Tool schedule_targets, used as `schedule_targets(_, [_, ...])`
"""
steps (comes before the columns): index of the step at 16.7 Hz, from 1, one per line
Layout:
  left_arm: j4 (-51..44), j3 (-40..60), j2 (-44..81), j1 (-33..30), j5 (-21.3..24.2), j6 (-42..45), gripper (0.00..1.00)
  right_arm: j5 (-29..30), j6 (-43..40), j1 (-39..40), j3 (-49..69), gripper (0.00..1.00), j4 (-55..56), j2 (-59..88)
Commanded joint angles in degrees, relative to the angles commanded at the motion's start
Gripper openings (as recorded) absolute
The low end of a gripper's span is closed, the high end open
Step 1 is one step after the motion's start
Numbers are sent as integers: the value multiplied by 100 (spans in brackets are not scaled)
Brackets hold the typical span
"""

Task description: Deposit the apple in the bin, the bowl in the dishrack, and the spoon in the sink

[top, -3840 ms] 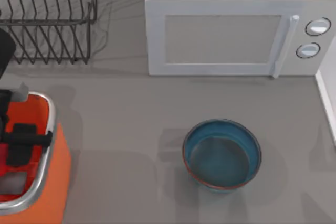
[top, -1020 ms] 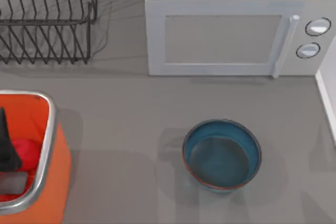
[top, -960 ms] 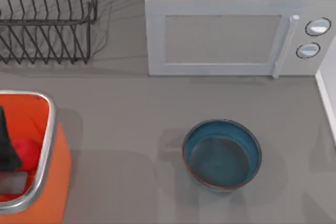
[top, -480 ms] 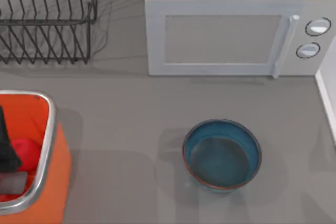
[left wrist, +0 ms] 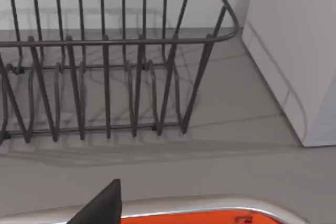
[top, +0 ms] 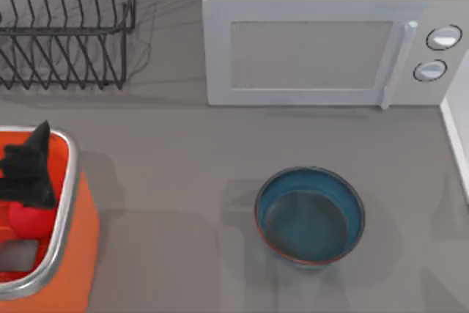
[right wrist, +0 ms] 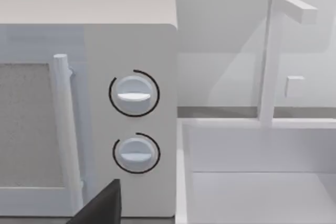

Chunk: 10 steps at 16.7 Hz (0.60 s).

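Observation:
The red apple (top: 20, 219) lies inside the orange bin (top: 70, 203) at the table's left edge. My left gripper (top: 29, 170) hovers open over the bin, just behind the apple and apart from it; one black fingertip (left wrist: 104, 206) shows above the bin's silver rim (left wrist: 210, 215). The teal bowl (top: 310, 215) stands upright on the table, right of centre. The black wire dishrack (top: 69, 31) stands at the back left, seen close in the left wrist view (left wrist: 107, 77). The white sink (right wrist: 252, 182) lies beside the microwave. The spoon is out of view. My right arm is parked, with a fingertip (right wrist: 102, 207) showing.
A white microwave (top: 330, 42) fills the back centre and right, its two knobs (right wrist: 134, 95) facing forward. A white faucet (right wrist: 270, 51) rises behind the sink. Bare grey tabletop (top: 176, 181) stretches between the bin and the bowl.
My left gripper has risen and shifted toward the back of the bin, leaving the apple lying inside. The bowl has not moved.

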Motion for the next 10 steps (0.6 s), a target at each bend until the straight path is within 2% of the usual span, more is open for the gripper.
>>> schedule_targets(5, [-1774, 2662, 2736, -1340, -78, -830, 100, 0, 0, 0, 0, 100, 0, 0])
schedule_targets(10, [-3837, 5741, 5708, -2786, -202, -2054, 100, 0, 0, 0, 0, 100, 0, 0])
